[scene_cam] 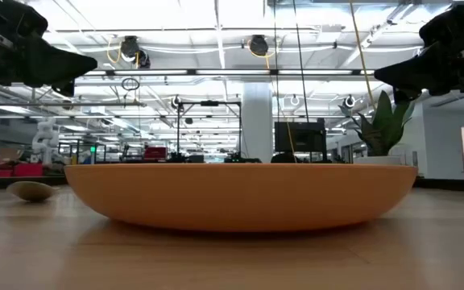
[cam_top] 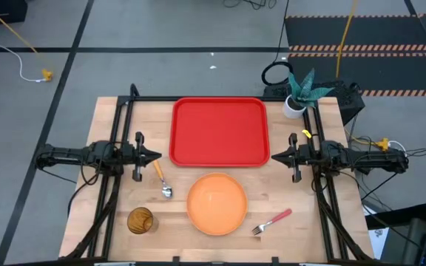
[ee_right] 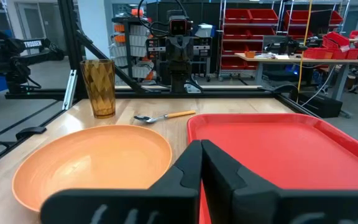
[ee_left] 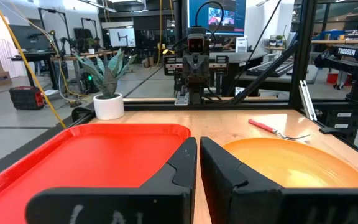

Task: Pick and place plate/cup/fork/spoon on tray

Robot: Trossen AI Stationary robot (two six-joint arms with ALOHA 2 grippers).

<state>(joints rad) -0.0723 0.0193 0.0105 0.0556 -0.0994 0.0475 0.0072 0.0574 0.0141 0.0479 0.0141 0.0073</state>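
Our left gripper (cam_top: 157, 156) and right gripper (cam_top: 275, 157), both closed and empty, hover on either side of the bare red tray (cam_top: 219, 132). Just below it lie the plate (cam_top: 217, 203), spoon (cam_top: 161, 179), cup (cam_top: 140, 220) and fork (cam_top: 271, 221). We judge nothing started; open wide and grip the plate by its rim.
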